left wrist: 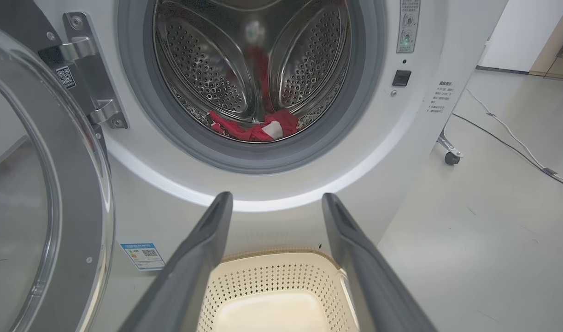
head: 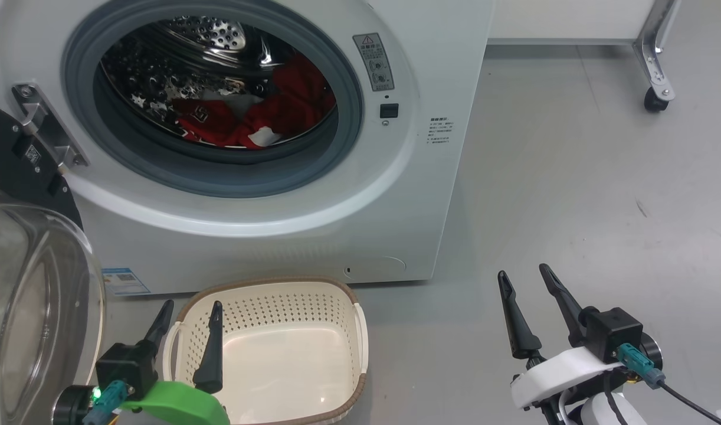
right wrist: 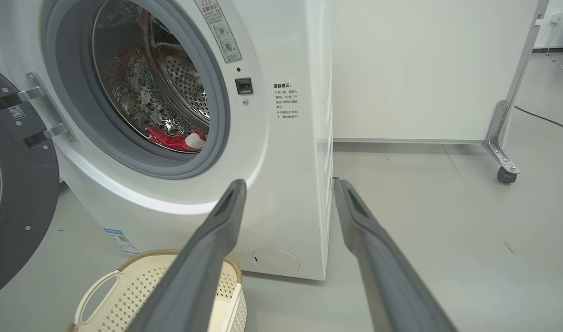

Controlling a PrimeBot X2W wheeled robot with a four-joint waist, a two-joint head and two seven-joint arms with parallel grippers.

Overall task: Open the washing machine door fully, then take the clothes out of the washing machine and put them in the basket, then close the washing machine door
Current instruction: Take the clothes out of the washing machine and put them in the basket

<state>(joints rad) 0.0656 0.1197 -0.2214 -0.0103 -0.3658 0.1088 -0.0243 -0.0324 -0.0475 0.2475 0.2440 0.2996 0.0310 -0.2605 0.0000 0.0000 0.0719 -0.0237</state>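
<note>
The white washing machine (head: 278, 236) stands ahead with its round door (head: 30, 283) swung wide open to the left, glass bowl facing me. Red clothes (head: 260, 118) with white trim lie low in the steel drum, also seen as clothes (left wrist: 254, 129) and clothes (right wrist: 175, 139). The cream basket (head: 289, 289) sits empty on the floor in front of the machine. My left gripper (head: 192, 310) hovers open over the basket's left edge, holding nothing. My right gripper (head: 523, 274) is open above bare floor to the right of the basket.
A white panel on a metal leg with a caster (head: 655, 97) stands at the back right. Cables (left wrist: 516, 147) run across the grey floor to the right. A blue label sticker (head: 124, 280) marks the machine's lower left front.
</note>
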